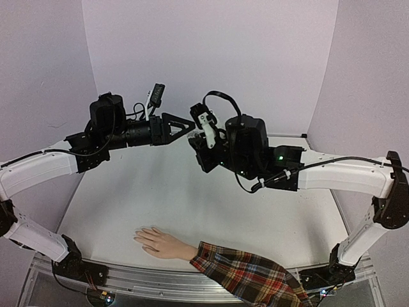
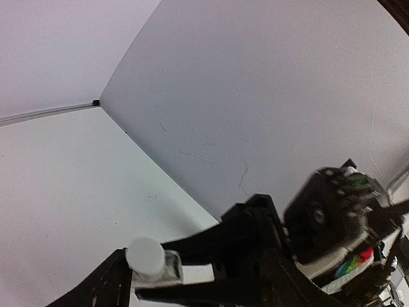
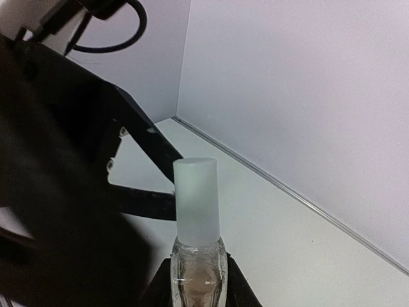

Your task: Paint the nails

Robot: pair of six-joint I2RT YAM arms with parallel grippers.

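Observation:
A beige mannequin hand (image 1: 160, 243) with a red plaid sleeve (image 1: 249, 278) lies flat at the table's near edge, fingers pointing left. Its nails (image 1: 138, 237) are too small to make out. My right gripper (image 1: 203, 133) is raised over the middle of the table and shut on the glass body of a small clear bottle (image 3: 197, 272). The bottle's white cap (image 3: 196, 201) sticks out beyond the jaws. My left gripper (image 1: 186, 128) is open. Its fingers straddle the cap (image 2: 145, 256), which sits close against the left finger (image 2: 105, 284). Both grippers are well above and behind the hand.
The white tabletop (image 1: 192, 204) is bounded by lilac walls at the back and sides. Both arms reach in from the sides and meet mid-air. A metal rail (image 1: 147, 281) runs along the near edge, and the sleeve lies across it.

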